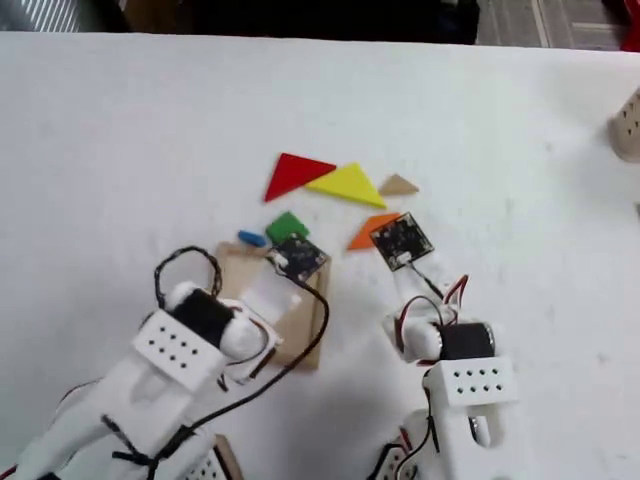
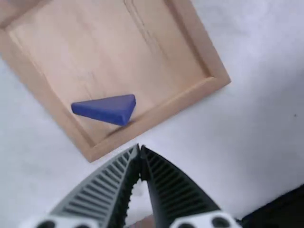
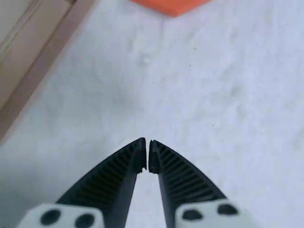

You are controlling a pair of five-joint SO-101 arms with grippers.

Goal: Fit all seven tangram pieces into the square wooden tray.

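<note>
The left gripper (image 2: 140, 154) is shut tight, with nothing between its two jaws. It hangs over the white table (image 1: 500, 120), just off the rim of the wooden tray (image 2: 199, 47).

One piece is in the tray: the blue triangle (image 2: 107, 108). It lies flat on the tray floor, close to the rim nearest that gripper. From above, it (image 1: 252, 239) is hidden under the left arm, at the tray's near left corner.

The right gripper (image 3: 147, 152) is shut tight too, and it holds nothing. It hangs over bare table to the right of the tray (image 3: 28, 61). The orange piece (image 3: 171, 5) lies on the table a bit farther away than that gripper.

From above, the tray (image 1: 305, 330) lies under the left arm, which hides much of it. The green square (image 1: 287, 226) sits on the table just past the tray's far edge. The orange piece (image 1: 370, 228) lies to the right of the green one.

Farther away, three pieces lie in a row on the table. The red triangle (image 1: 295, 172) is on the left and touches the yellow triangle (image 1: 348, 184). The small tan triangle (image 1: 398, 185) is just beside the yellow one, on its right.
</note>
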